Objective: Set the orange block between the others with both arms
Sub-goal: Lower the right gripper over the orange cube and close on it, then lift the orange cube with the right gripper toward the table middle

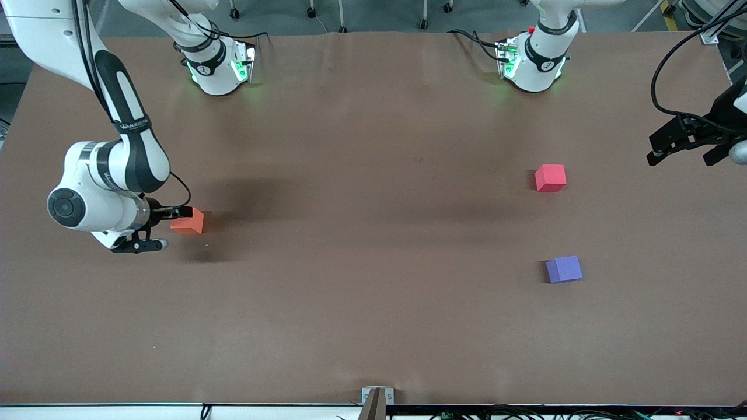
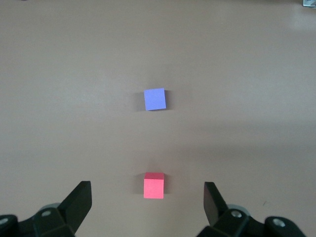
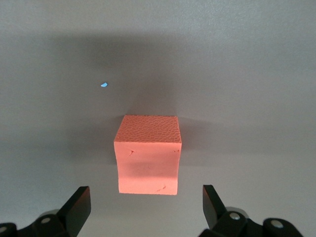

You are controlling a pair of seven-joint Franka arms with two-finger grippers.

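Observation:
The orange block (image 1: 189,222) (image 3: 148,155) rests on the table toward the right arm's end. My right gripper (image 1: 165,228) (image 3: 145,208) is low beside it, open, with the block just ahead of its fingertips and not between them. The red-pink cube (image 1: 550,178) (image 2: 154,185) and the purple-blue cube (image 1: 564,269) (image 2: 155,99) sit apart toward the left arm's end, the purple-blue one nearer the front camera. My left gripper (image 1: 683,156) (image 2: 147,203) hangs open and empty above the table's end, facing the two cubes.
The brown table (image 1: 362,262) runs wide between the orange block and the other two cubes. Both arm bases (image 1: 219,64) (image 1: 534,58) stand at the farthest edge. A small metal bracket (image 1: 377,396) sits at the nearest edge. A tiny pale speck (image 3: 103,84) lies by the orange block.

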